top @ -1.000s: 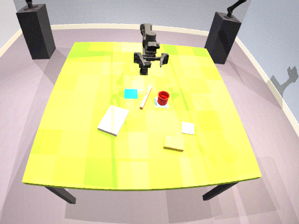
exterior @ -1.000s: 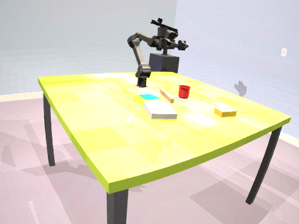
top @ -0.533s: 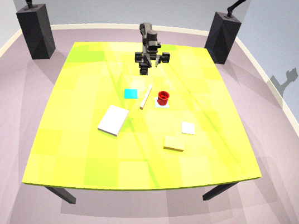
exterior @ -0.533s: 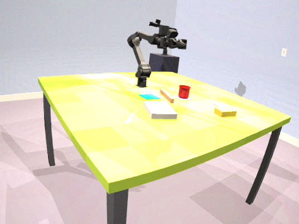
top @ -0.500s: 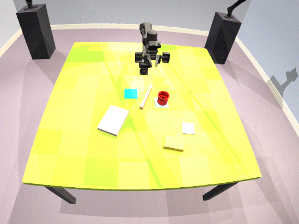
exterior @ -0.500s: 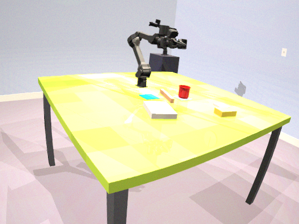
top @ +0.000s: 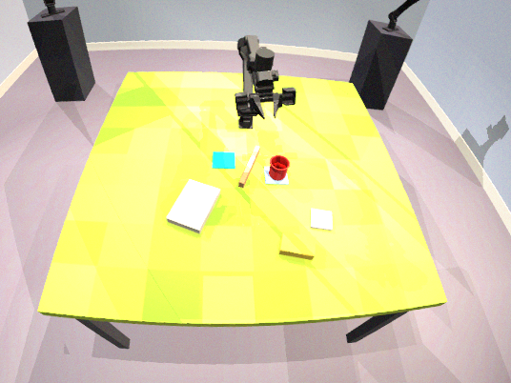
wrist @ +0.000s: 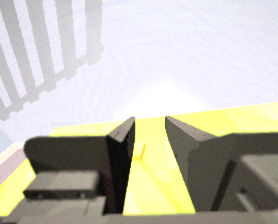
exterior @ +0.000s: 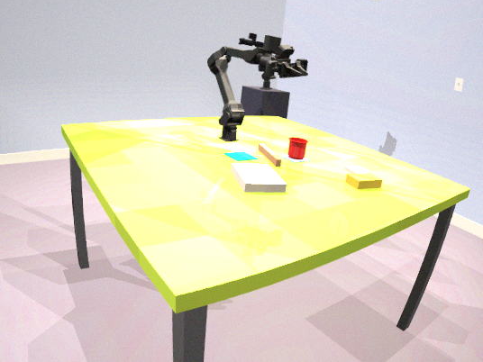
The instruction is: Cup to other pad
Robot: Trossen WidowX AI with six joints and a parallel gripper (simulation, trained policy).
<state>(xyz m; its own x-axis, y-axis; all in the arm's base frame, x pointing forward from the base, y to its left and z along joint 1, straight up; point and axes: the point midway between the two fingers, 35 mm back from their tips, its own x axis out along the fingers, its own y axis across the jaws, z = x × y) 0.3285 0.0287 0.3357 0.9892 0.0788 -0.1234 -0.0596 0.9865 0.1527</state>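
Observation:
A red cup (top: 278, 172) (exterior: 297, 149) stands upright on a pale pad (top: 269, 179). Dark red shapes show inside it in the top view, too small to tell as marbles. A cyan pad (top: 223, 160) (exterior: 241, 156) lies bare to the left of the cup. Another white pad (top: 321, 219) (exterior: 358, 169) lies bare, nearer the front right. My gripper (top: 269, 117) (exterior: 305, 71) (wrist: 150, 119) is high above the table, back from the cup and away from it. Its fingers are part open with a gap between them, and it holds nothing.
A thin wooden bar (top: 249, 166) (exterior: 269, 155) lies between the cyan pad and the cup. A white box-like block (top: 194, 205) (exterior: 259, 177) lies in front of the cyan pad. A yellow block (top: 296, 249) (exterior: 363, 181) lies near the front right white pad.

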